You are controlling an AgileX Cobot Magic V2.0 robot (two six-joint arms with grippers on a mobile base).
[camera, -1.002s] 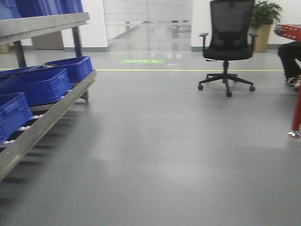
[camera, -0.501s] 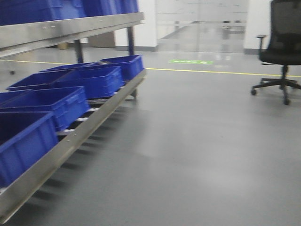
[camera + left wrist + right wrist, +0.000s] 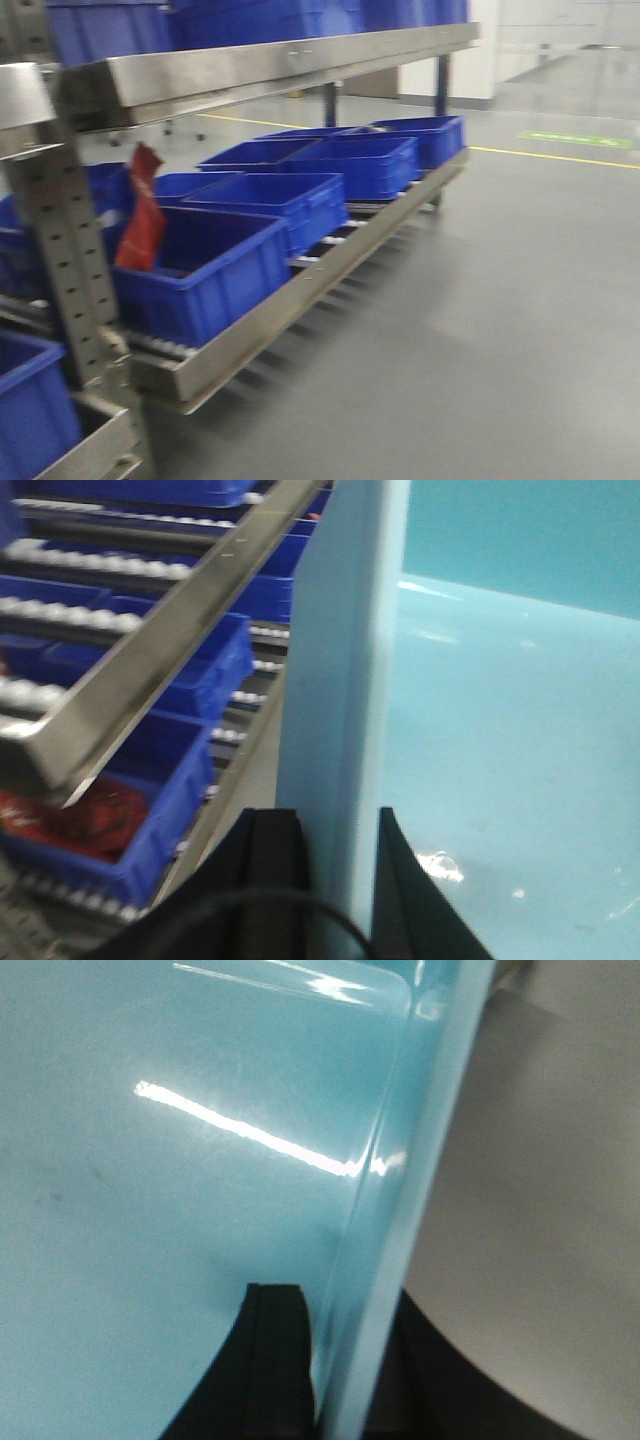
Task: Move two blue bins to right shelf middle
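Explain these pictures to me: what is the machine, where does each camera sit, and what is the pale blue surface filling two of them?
This is a two-armed robot on a wheeled base. The front camera looks ahead at a metal shelf rack carrying dark blue crates; one crate holds a red bag. The other two cameras sit on the wrists. In the left one, the left gripper pinches the wall of a pale blue bin between its black fingers. In the right one, the right gripper pinches a pale blue bin wall likewise. Whether it is the same bin, I cannot tell.
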